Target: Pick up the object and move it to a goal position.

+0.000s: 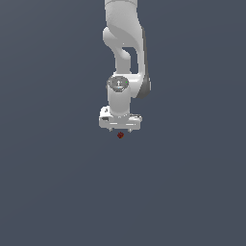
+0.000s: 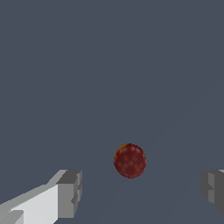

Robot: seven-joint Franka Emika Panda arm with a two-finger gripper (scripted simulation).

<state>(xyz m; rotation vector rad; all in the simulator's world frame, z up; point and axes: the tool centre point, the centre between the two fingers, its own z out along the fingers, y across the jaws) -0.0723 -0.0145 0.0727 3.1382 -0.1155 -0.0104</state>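
Evidently light and rigid, the small dark red object [image 2: 130,161] rests on the table [image 2: 109,65] and, being round, may roll; grip across its widest girth. It lies below the fingers [image 2: 70,193] of the spread hand [image 1: 120,129].

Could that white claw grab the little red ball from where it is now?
Probably yes. The gripper hangs right over the red ball with its fingers spread apart on either side, and nothing lies between them.

desk [image 1: 57,192]: plain dark grey-blue, flat | on it: dark red object [image 1: 120,135] with orange-yellow patch | place: just below pincer [image 1: 121,129], under the gap between its fingertips
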